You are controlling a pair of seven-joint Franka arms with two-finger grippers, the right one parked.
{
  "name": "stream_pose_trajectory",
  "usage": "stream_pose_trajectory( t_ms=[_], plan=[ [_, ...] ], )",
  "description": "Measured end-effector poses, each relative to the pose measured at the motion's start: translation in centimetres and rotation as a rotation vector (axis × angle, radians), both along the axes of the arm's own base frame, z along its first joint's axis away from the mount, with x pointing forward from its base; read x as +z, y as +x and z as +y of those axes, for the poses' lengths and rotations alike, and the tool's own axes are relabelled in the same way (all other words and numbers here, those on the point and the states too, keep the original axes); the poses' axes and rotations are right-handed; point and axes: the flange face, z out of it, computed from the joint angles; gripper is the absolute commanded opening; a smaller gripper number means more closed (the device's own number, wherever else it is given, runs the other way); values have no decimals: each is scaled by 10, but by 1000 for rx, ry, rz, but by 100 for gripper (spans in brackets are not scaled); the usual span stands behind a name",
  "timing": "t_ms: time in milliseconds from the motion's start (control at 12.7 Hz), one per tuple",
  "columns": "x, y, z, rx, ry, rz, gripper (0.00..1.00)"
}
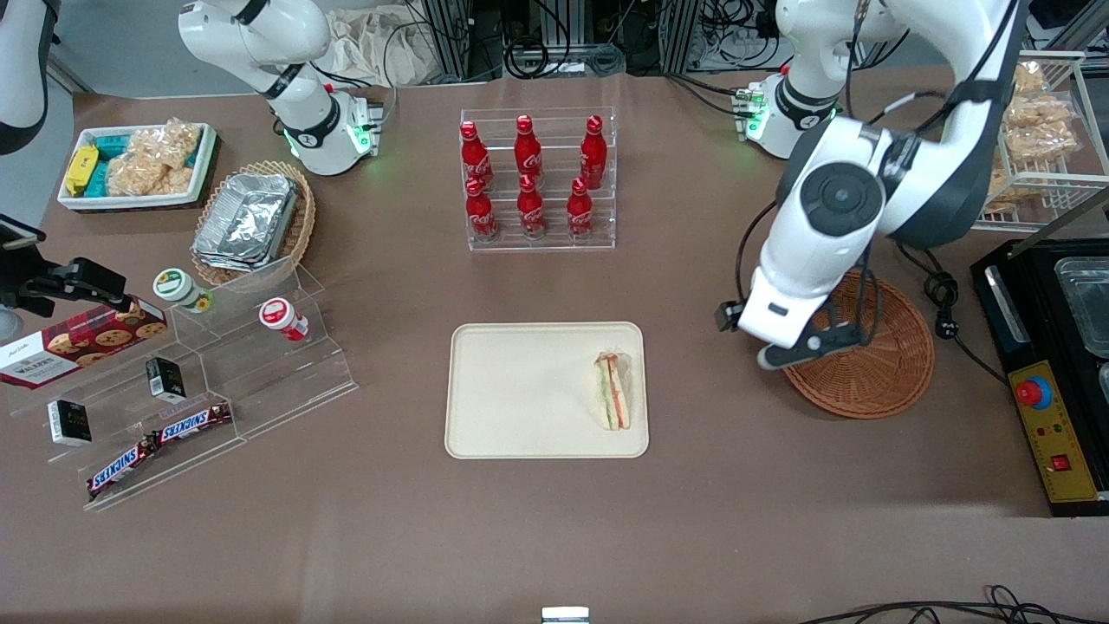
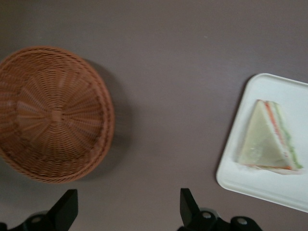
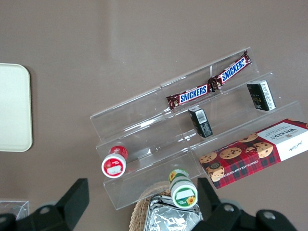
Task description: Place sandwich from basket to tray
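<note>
While the sandwich [image 1: 613,391] lies on the tray [image 1: 520,390], spread, empty fingers [image 2: 66,208] above bare table beside the basket [image 1: 875,364].

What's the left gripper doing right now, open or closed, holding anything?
Left gripper: open, holding nothing, above bare table between the round reddish-brown wicker basket and the cream rectangular tray, where the wrapped triangular sandwich lies.

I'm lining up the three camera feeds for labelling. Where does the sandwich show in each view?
Front view: the sandwich lies on the tray, at its edge nearest the basket.
Left wrist view: the sandwich lies on the tray, beyond the open gripper.
Right wrist view: not in it; only a bare tray corner shows.
Shared landmark: the tray.
</note>
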Motion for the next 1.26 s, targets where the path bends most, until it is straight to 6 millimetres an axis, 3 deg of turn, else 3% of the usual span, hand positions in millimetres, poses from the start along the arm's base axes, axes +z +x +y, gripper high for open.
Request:
stream_pose_trajectory(
  t_ms=[158,395,711,947,1263],
  plan=[
    [9,-8,29,-60,16,15,99],
    [26,-3,82,-185,26,64,99],
    [78,7,144,-299,14,93,99],
    [107,10,168,-347,-3,104,99],
    [125,23,191,-336,-25,96,99]
  ],
)
